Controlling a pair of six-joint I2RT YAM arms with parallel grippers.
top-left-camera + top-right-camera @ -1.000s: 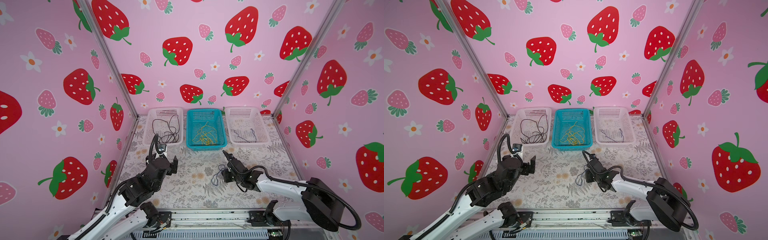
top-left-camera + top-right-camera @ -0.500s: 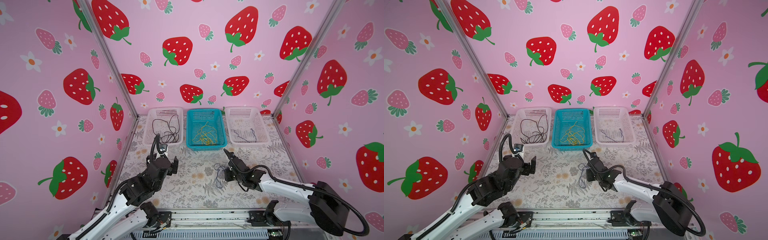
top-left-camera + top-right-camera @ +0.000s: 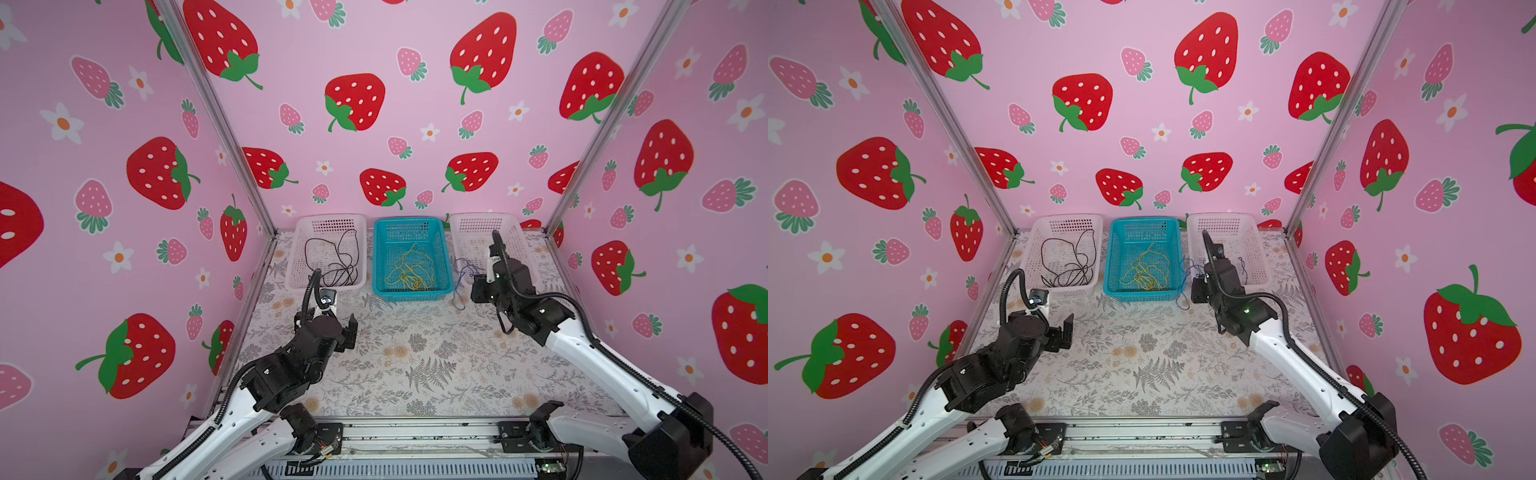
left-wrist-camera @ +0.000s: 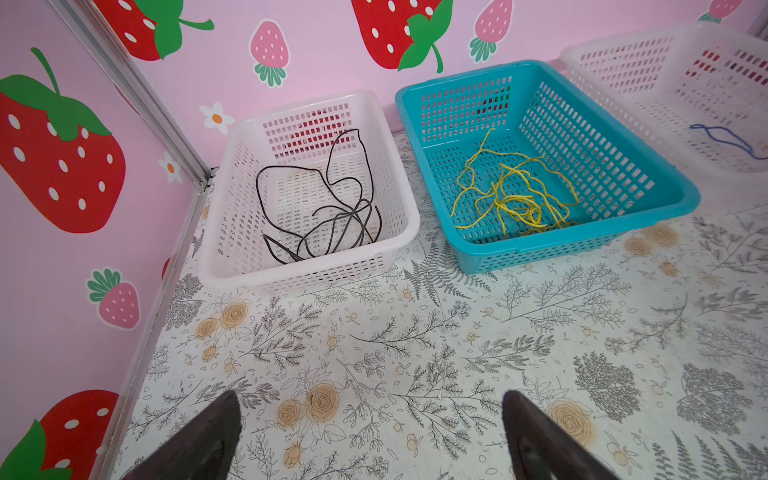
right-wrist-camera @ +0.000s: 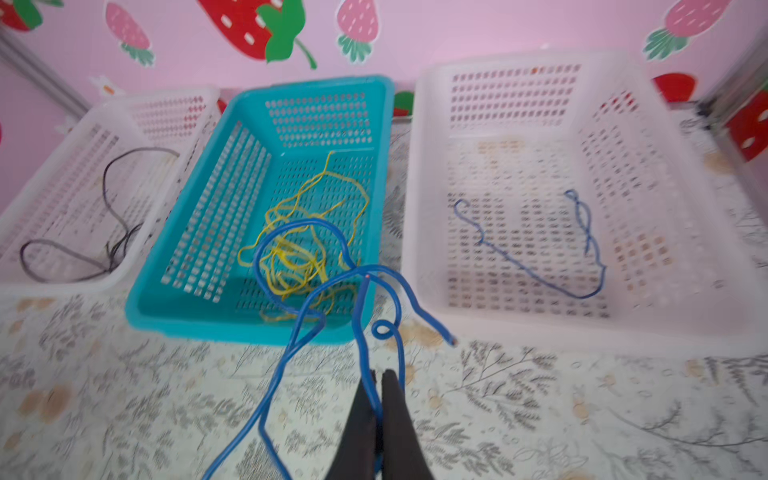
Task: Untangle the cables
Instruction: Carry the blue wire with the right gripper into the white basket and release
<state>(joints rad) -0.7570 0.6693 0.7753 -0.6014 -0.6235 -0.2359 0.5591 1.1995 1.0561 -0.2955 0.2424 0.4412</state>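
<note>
The right end effector [image 5: 378, 376] is pinched shut on a blue cable [image 5: 297, 224], its loops dangling above the surface [image 3: 415, 374] in front of the teal basket [image 4: 540, 249] at the far edge. That basket holds the yellow cable [image 4: 515, 203]. The left white basket [image 4: 307, 268] holds the black cable [image 4: 258, 191], and the right white basket [image 5: 515, 95] a second blue cable [image 5: 536, 274]. The left end effector [image 4: 370, 399] hovers wide open near the left edge.

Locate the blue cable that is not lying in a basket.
In a top view the blue cable hangs on the right, between the teal basket and the right white basket, pinched in the shut right gripper.
</note>
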